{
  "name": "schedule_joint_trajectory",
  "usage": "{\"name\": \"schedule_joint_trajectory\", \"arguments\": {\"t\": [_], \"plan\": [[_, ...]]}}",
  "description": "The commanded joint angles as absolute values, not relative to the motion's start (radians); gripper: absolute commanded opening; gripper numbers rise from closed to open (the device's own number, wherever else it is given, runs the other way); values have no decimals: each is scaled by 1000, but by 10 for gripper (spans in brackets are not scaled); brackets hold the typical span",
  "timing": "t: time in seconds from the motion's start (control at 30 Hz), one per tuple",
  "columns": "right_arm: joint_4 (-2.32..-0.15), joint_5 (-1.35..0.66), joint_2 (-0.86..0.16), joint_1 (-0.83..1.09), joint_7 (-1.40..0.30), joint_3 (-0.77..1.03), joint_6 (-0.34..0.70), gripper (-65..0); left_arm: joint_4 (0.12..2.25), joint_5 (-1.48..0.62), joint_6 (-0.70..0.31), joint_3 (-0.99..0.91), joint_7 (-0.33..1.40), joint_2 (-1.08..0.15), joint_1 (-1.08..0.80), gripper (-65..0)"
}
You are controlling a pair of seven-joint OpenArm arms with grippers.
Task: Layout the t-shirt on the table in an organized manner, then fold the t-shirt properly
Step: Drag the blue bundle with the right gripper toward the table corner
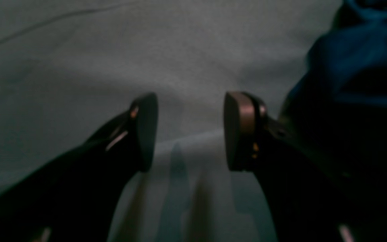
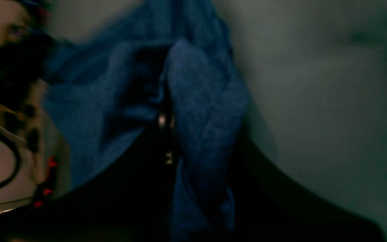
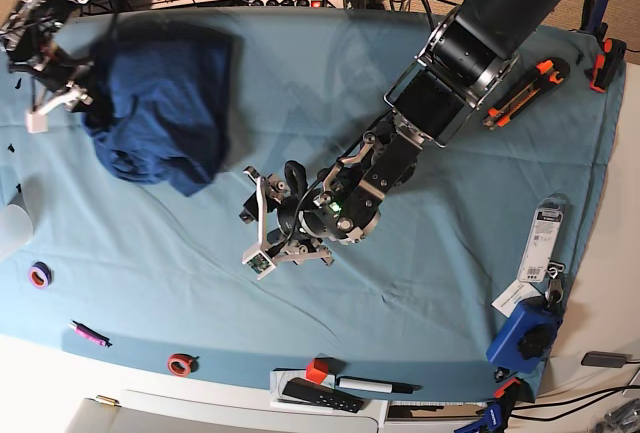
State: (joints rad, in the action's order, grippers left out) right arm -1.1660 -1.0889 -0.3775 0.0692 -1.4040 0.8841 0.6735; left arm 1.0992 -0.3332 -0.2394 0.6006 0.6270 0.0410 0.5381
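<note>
The dark navy t-shirt (image 3: 165,113) lies bunched in a heap at the back left of the table (image 3: 420,283). My right gripper (image 3: 62,98) is at the heap's left edge. In the right wrist view its jaws (image 2: 166,127) are shut on a fold of the t-shirt (image 2: 203,101), with fabric draped over both sides. My left gripper (image 3: 258,225) hovers over the bare teal cloth at the table's middle, to the right of and in front of the heap. It stands open (image 1: 190,134) with nothing between its fingers, and the t-shirt (image 1: 358,50) shows at the frame's upper right.
Along the front edge lie a purple tape roll (image 3: 40,275), a pink marker (image 3: 88,333), a red tape roll (image 3: 181,363), a red cube (image 3: 317,370) and a black remote (image 3: 320,394). An orange cutter (image 3: 525,88), tags (image 3: 545,238) and a blue tool (image 3: 525,338) sit on the right.
</note>
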Motion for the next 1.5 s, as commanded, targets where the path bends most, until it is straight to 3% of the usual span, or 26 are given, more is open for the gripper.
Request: {"name": "schedule_joint_trajectory", "arguments": {"t": [0.0,0.57,0.9,0.93,1.0,1.03,1.3,1.47], "plan": [[-1178,-1049,-427,66,-1396,894,669,-650,1116,-344,-244,597,604,53,568,-332],[-1178,-760,-625,63,-1197,894,650,-650,1116,-374,-244,597,609,53,568,-333],[-1178,-706,-640,64,-1155,893,651,-645,1116,-374,-244,597,609,53,567,-332],[-1178,-706,-641,64,-1164,891,661,-575,1116,-374,-244,597,609,52,568,-332],[-1178,-706,-640,64,-1178,891,690,-364,1116,-374,-244,597,609,53,568,-332],[-1178,-706,-641,64,-1176,891,696,-300,1116,-374,-244,597,609,53,568,-332],[-1178,-665,-678,64,-1082,891,686,-289,1116,-374,-244,597,611,52,568,-332],[-1178,-579,-740,64,-1032,892,618,-289,1116,-374,-244,597,612,52,567,-332]]}}
